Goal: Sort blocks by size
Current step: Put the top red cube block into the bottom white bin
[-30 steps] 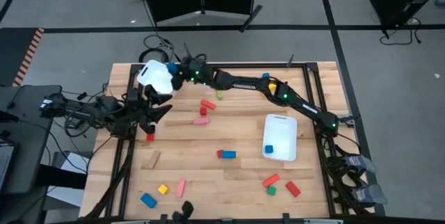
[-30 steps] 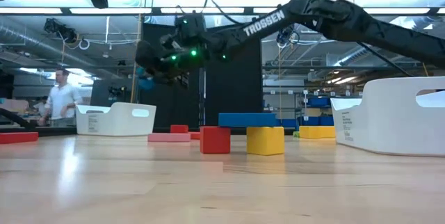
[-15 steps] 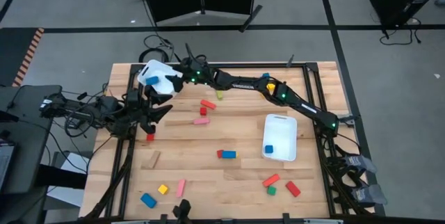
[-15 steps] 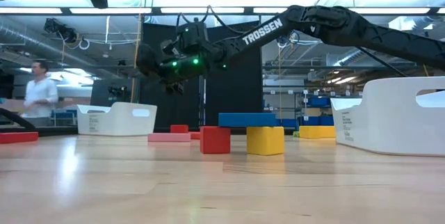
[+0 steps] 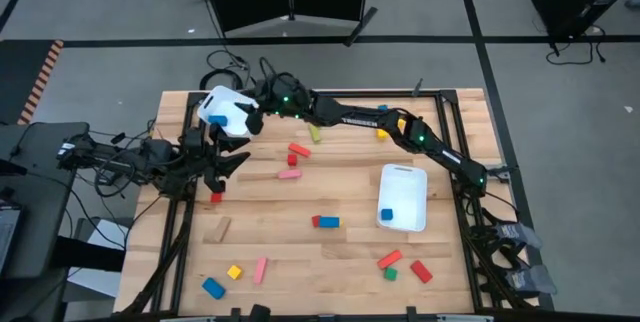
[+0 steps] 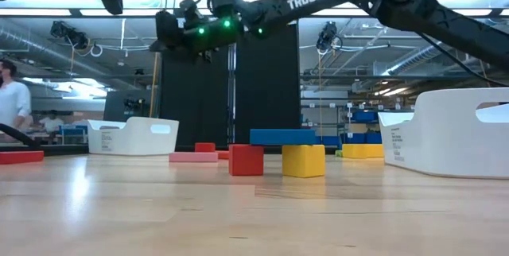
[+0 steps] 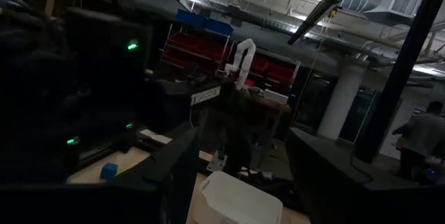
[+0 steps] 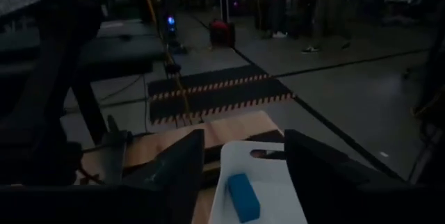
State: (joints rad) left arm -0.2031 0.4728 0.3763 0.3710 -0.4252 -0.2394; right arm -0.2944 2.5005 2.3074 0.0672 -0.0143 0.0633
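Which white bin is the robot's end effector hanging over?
The white bin at the table's far left corner. The right end effector hovers over it, and a blue block lies inside. The other white bin sits alone, nearer the right side.

Right claw (image 5: pixel 256 105) hovers beside the far-left white bin (image 5: pixel 222 112) holding a blue block (image 5: pixel 219 118)

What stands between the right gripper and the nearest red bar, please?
Nothing visible: the open right gripper hangs at the white bin's edge, with only bare table between there and the red bar.
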